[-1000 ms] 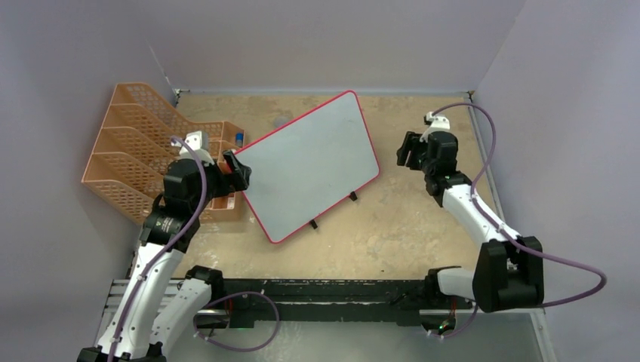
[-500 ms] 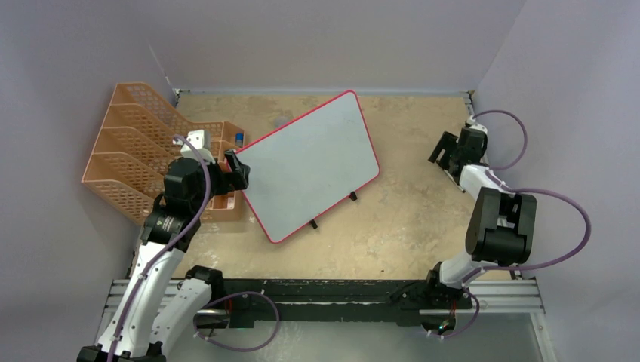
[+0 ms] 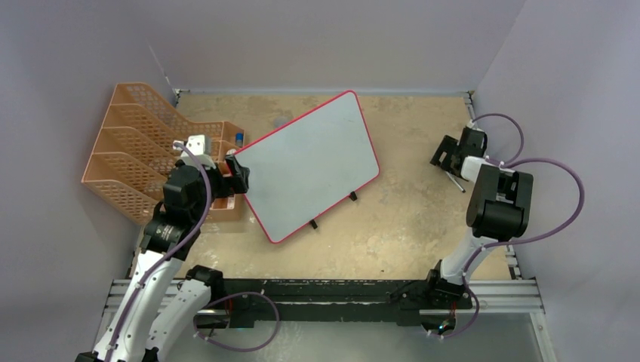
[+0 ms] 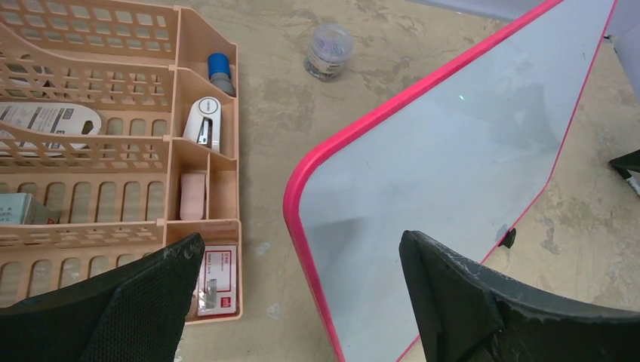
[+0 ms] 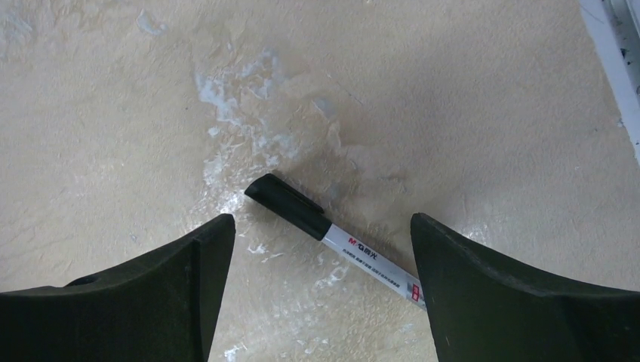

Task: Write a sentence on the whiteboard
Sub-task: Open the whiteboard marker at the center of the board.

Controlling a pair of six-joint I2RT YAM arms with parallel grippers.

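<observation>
The whiteboard [image 3: 309,170], pale with a red-pink frame and two black feet, lies tilted in the table's middle; its surface is blank, no sentence shows on it. It also fills the right of the left wrist view [image 4: 453,188]. My left gripper [image 3: 240,172] is open at the board's left corner, its jaws empty and well above the table. My right gripper [image 3: 447,154] is open and low over the table at the far right. A capped black-and-white marker [image 5: 332,237] lies on the table between its fingers; it also shows in the top view [image 3: 456,181].
An orange mesh file rack [image 3: 143,151] stands at the left, its tray [image 4: 113,151] holding a stapler [image 4: 204,121], a blue-capped item, an eraser and a staple box. A small clear jar [image 4: 329,49] sits behind the board. Walls close in at the back and right.
My right arm has swung from beside the board's right edge out to the far right and dropped low over the marker. The left arm has shifted slightly; the board has not moved.
</observation>
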